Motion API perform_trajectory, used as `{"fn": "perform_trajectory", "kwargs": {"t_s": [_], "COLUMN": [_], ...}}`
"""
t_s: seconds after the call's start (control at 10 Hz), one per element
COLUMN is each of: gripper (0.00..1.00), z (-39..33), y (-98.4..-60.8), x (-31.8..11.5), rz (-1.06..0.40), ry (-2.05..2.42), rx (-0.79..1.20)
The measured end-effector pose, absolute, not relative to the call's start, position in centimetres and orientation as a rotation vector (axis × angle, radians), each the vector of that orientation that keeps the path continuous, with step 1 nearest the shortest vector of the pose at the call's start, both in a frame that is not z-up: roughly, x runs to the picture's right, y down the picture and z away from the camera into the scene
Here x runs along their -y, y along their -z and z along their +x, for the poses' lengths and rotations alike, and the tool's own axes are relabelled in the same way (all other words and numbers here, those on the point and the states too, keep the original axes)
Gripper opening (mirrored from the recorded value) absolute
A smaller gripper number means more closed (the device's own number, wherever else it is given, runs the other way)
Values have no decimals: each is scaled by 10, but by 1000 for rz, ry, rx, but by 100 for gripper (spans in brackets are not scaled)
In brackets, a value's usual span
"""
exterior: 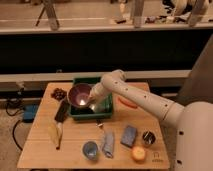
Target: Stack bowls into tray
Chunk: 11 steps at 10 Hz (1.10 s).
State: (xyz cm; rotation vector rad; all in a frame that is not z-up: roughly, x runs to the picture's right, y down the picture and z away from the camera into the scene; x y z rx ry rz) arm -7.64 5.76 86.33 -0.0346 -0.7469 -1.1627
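Gripper [93, 101] over green tray [107, 106], purple bowl [79, 94] just left of jaws; jaws' opening/grip can't tell.

Counts, wooden table [75, 145]:
- 1 green tray [90, 114], far centre
- 1 purple bowl [80, 95] at the tray's left end
- 1 gripper [93, 102], at the bowl's right rim
- 1 small blue bowl [90, 149], near centre
- 1 banana [54, 135], left
- 1 dark flat packet [61, 111], left of tray
- 1 dark cluster, far left [59, 93]
- 1 folded blue-grey cloth [107, 143]
- 1 blue packet [128, 135]
- 1 orange fruit [139, 154], near right
- 1 small dark can [148, 137], right
- 1 orange-red item [127, 102], right of tray
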Motion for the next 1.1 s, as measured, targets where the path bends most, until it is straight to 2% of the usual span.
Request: {"fn": "perform_trajectory", "kwargs": {"t_s": [0.3,0.4,1.1], "gripper": [75,80,80], "z": [-68,-66,-60], "y": [-861,-861,-858], "x": [-49,-48,-42], "rz": [-31,-34,-11], "ry": [1145,1140,1109], "rx": [724,714,736]}}
